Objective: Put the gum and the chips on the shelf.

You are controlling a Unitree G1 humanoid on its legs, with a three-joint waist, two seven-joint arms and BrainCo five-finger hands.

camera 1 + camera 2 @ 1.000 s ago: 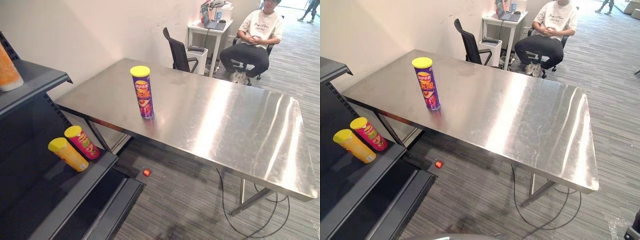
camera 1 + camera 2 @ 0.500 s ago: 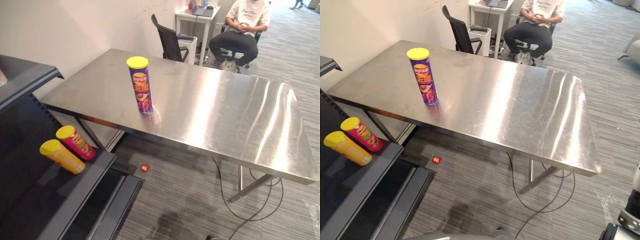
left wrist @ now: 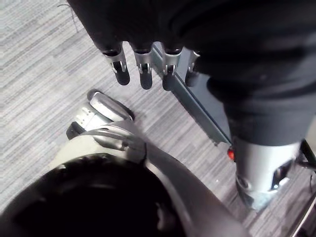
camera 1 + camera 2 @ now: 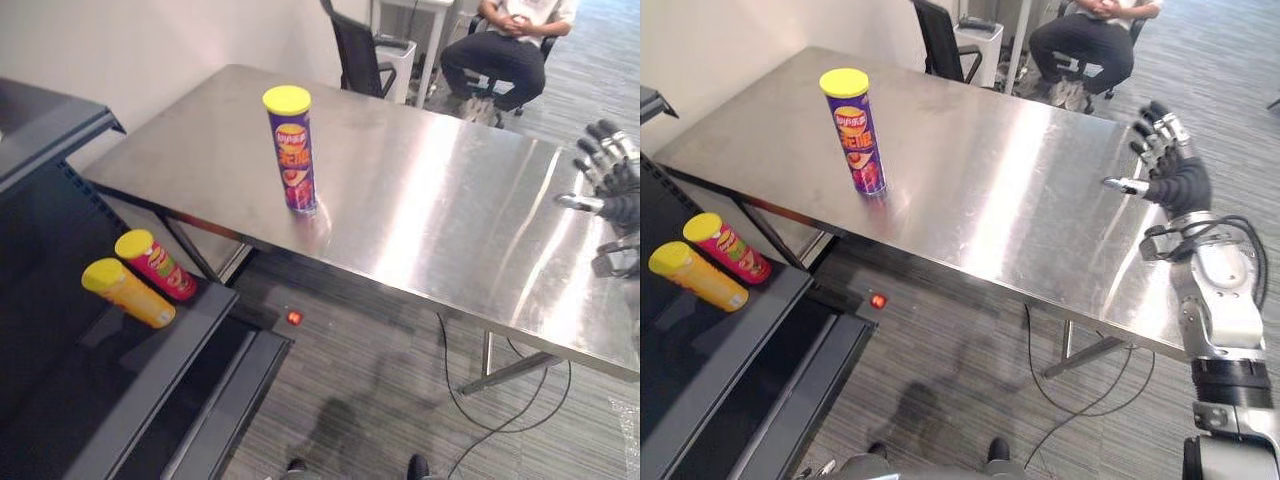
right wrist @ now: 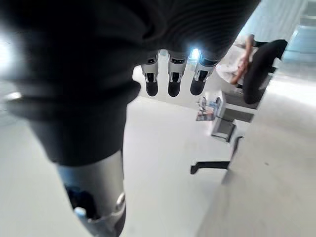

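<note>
purple yellow-lidded chips can [image 4: 291,150] stood on the steel surface [image 4: 450,220], not yet shelved; right hand [image 4: 1168,165] and left hand [image 3: 144,59] had open, empty fingers.

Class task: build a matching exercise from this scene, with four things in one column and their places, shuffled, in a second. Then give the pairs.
1 purple chips can
2 yellow can
3 small red object
4 right hand

A on the floor beside the shelf
B upright on the steel table
C standing on the shelf
D raised, open, at the table's right end

Pairs: 1-B, 2-C, 3-A, 4-D
</note>
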